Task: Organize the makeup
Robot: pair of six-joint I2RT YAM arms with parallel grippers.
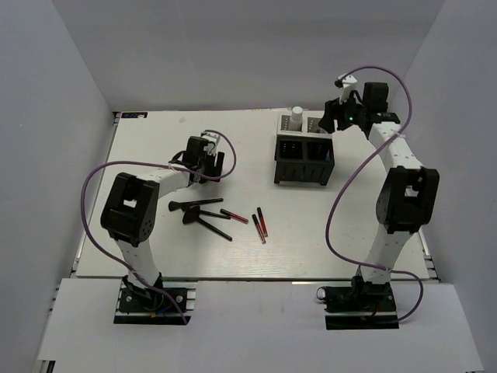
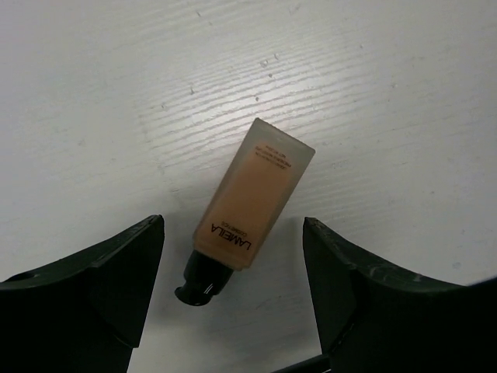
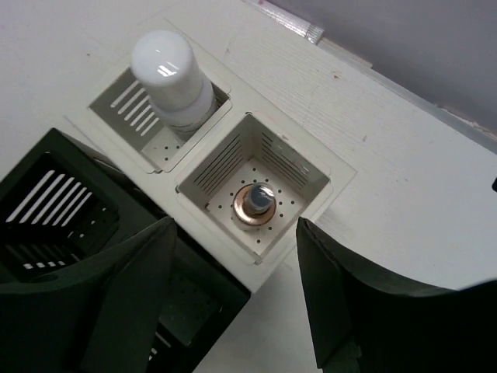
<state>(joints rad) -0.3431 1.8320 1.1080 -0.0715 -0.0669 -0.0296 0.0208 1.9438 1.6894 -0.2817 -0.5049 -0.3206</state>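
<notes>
The left end effector [image 2: 233, 233] hangs released astride a tan foundation bottle [image 2: 252, 206] lying on the surface [image 2: 93, 93], probably to grasp it. The right end effector [image 3: 234, 229], also released, hovers above a second tan bottle [image 3: 255, 203] standing in a white compartment [image 3: 299, 167].

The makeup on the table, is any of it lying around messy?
Yes. A tan bottle lies flat on its side on the table, and the black brushes and thin pencils are scattered at odd angles. Only the white bottle and one other bottle stand upright in the box.
</notes>
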